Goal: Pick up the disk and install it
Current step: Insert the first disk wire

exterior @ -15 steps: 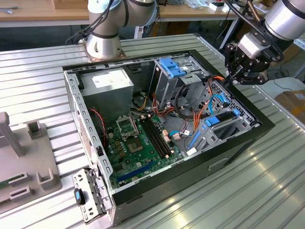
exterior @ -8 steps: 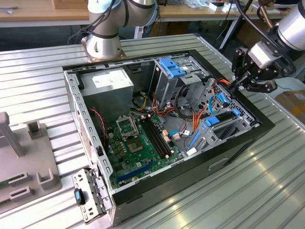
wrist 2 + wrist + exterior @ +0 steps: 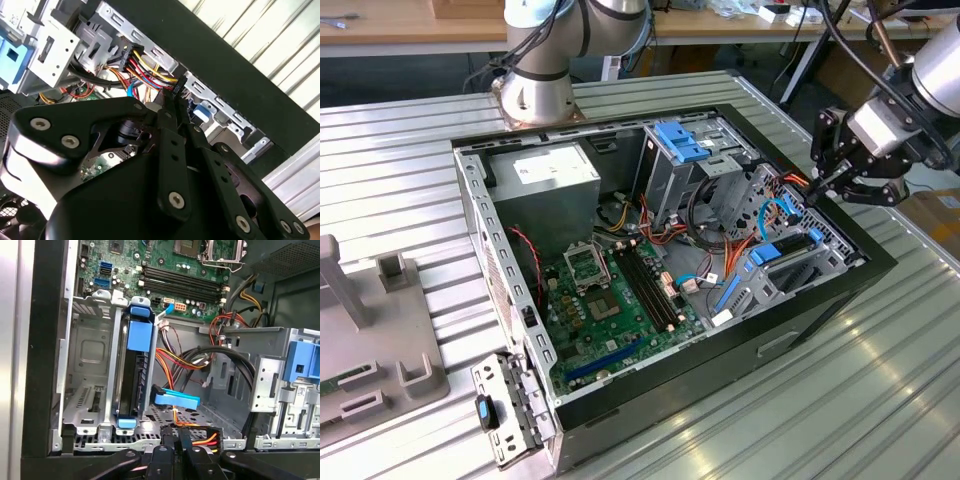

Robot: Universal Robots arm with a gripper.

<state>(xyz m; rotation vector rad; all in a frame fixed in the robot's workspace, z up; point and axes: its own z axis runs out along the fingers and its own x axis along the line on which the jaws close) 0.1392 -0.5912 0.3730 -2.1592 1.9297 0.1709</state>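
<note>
Claw [image 3: 817,186] sits at the PC case's [image 3: 880,262] edge on the exterior view's right, fingertips pinched together on a black cable connector [image 3: 196,436] with red/yellow/orange wires, just above the drive bay. In the first wrist view the two fingers [image 3: 170,450] meet at the connector with no gap; in the second wrist view the tips [image 3: 176,95] pinch the same plug [image 3: 180,86] at the wire bundle [image 3: 142,67].

Arm pose: wrist comes in from the exterior view's right, tilted down and inward over the case rim; arm base [image 3: 538,85] is bolted on the worktop [image 3: 410,150] behind the case's far edge.

Disk [image 3: 134,385] is already standing on edge in the metal bay [image 3: 90,390] near the case's edge under the claw, blue carrier rail [image 3: 139,335] at its top and blue tab [image 3: 127,423] at the bottom. In the exterior view it shows as the blue-framed slot [image 3: 785,248] just below the claw.

Labels: white label on the grey power supply [image 3: 555,175]; print not readable.

Around: blue data-cable plug [image 3: 176,400] just beside the disk, loose cables crowding the bay, upright cage with blue bracket [image 3: 678,140], motherboard [image 3: 610,300] with RAM slots. Grey fixture [image 3: 370,330] at the worktop's edge on the exterior view's left.
</note>
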